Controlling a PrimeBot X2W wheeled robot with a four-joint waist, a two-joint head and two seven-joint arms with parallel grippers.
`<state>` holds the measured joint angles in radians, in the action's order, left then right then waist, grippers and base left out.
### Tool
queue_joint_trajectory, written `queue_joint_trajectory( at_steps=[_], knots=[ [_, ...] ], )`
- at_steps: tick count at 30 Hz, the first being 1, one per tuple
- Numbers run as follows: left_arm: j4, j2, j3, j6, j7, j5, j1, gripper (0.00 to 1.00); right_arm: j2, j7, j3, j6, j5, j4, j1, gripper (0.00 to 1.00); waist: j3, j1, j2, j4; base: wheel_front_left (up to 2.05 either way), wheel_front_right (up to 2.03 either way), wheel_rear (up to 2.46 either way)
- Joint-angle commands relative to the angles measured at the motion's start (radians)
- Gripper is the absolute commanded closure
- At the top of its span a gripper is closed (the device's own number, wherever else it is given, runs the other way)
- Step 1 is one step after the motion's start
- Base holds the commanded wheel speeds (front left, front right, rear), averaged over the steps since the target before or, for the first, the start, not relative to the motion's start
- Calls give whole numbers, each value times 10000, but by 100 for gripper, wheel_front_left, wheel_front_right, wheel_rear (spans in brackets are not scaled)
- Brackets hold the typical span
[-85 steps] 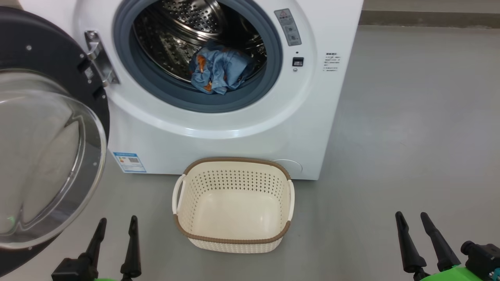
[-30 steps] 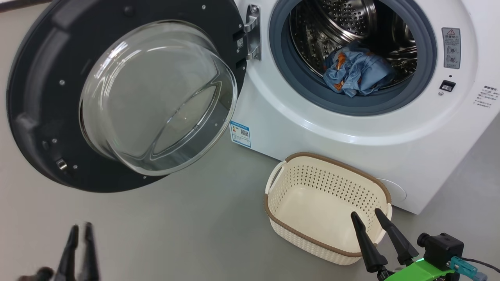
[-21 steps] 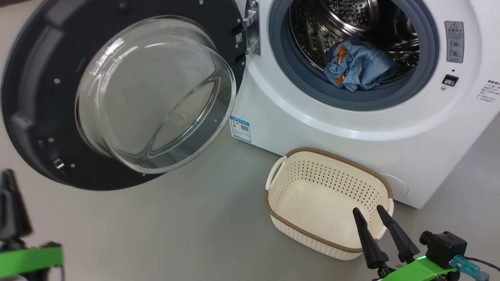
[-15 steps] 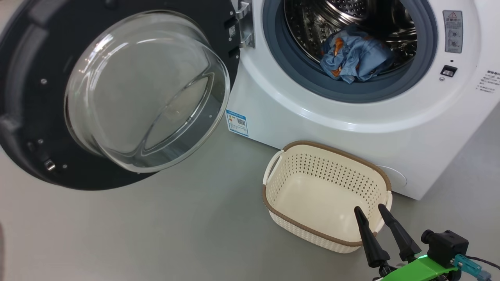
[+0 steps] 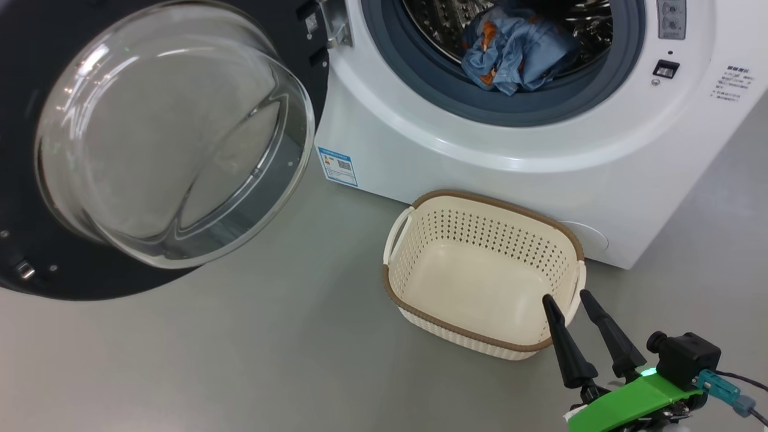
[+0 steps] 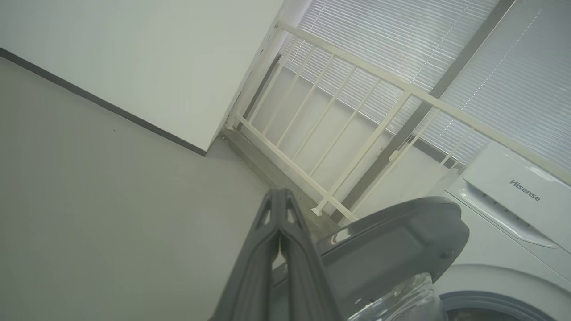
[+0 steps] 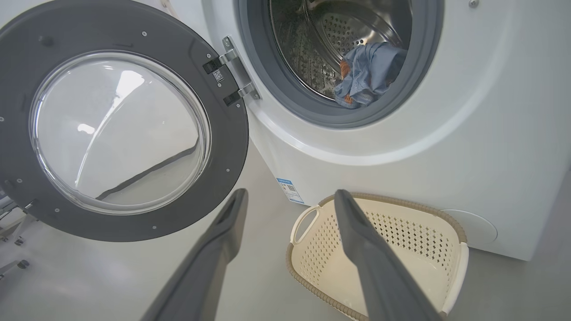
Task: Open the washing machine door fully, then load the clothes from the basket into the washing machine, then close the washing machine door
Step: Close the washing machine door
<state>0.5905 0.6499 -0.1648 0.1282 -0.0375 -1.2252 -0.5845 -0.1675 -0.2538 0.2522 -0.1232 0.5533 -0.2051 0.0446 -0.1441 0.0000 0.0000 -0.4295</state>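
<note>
The washing machine (image 5: 540, 180) is open, its black-rimmed door (image 5: 162, 138) with the glass bowl swung wide to the left. The blue printed clothes (image 5: 516, 51) lie in the steel drum behind the grey gasket, also visible in the right wrist view as clothes (image 7: 368, 73). The cream basket (image 5: 480, 336) stands empty on the floor before the machine. My right gripper (image 5: 567, 297) hovers open over the basket's near right corner. My left gripper (image 6: 279, 196) is shut on nothing, fingers pressed together, with the door's inner face (image 6: 392, 249) just beyond it to its right.
Grey floor (image 5: 240, 360) spreads left of the basket under the open door. A blue label sticker (image 5: 338, 166) marks the washer's lower front. In the left wrist view a white railing (image 6: 357, 120) and window blinds (image 6: 401, 44) stand behind the machine.
The head camera has swung and dipped, shifting the whole scene. My left gripper closed and left the head view. The right gripper stays open over the basket.
</note>
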Motion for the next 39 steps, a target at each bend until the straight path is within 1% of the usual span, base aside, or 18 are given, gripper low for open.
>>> queue_joint_trajectory(
  at_steps=[1, 5, 8, 9, 10, 17, 21, 26, 30, 39],
  knots=[
    [71, 866, -90, 25, -268, -41, -504, 100, -129, -80, 188, -75, -138, 240, 383, 0, -163, 0, 0, 114, 0, 0, 0],
    [1038, 1251, 435, 25, -1236, -286, -1119, 100, -239, -80, 213, -75, -163, 276, 521, 0, -443, 0, 0, 150, 0, 0, 0],
    [1384, 1402, 754, 25, -1740, -469, -1491, 100, -353, -80, 262, -75, -173, 283, 651, 0, -598, 0, 0, 181, 0, 0, 0],
    [1531, 1526, 959, 25, -2186, -747, -1675, 100, -435, -80, 288, -75, -178, 293, 738, 0, -734, 0, 0, 219, 0, 0, 0],
    [1457, 1774, 1294, 25, -2699, -1279, -1562, 100, -629, -80, 253, -75, -227, 324, 841, 0, -973, 0, 0, 272, 0, 0, 0],
    [1296, 1821, 1525, 25, -2858, -1604, -1319, 100, -740, -80, 218, -75, -264, 367, 844, 0, -1089, 0, 0, 247, 0, 0, 0],
    [1162, 1816, 1723, 25, -3141, -1810, -1227, 100, -784, -80, 216, -75, -274, 356, 904, 0, -1134, 0, 0, 228, 0, 0, 0],
    [1006, 1772, 2083, 25, -3688, -2036, -1052, 100, -771, -80, 229, -75, -287, 313, 877, 0, -1043, 0, 0, 203, 0, 0, 0],
    [827, 1842, 2257, 25, -4179, -2307, -919, 100, -733, -80, 246, -75, -284, 279, 847, 0, -931, 0, 0, 202, 0, 0, 0],
    [-106, 1974, 2920, 25, -5015, -2566, -559, 100, -675, -80, 183, -75, -237, 211, 723, 0, -606, 0, 0, 99, 0, 0, 0]
  ],
)
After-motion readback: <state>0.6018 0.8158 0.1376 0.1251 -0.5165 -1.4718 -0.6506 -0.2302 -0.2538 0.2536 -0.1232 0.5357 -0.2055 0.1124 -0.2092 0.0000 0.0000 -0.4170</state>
